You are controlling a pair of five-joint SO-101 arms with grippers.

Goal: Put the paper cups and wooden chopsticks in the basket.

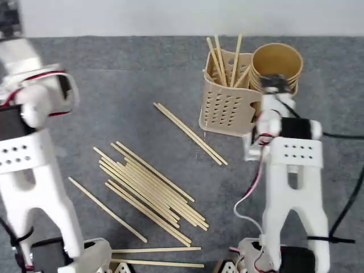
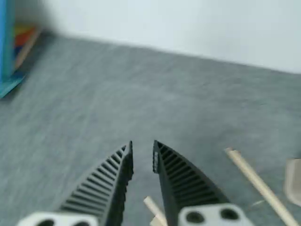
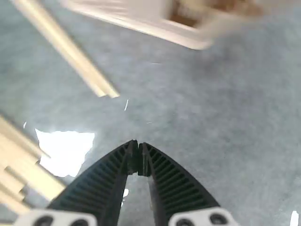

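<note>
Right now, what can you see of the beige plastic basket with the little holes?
The beige plastic basket stands upright at the far side of the grey table. Its front wall has rows of small holes. Several wooden chopsticks stick up out of it, leaning. A stack of tan paper cups touches its side; whether it sits inside is unclear.

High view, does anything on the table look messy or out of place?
Yes: most pale wooden chopsticks lie loose on the grey mat, a heap mid-table with strays around it, while just a few stand in the beige perforated basket.
</note>
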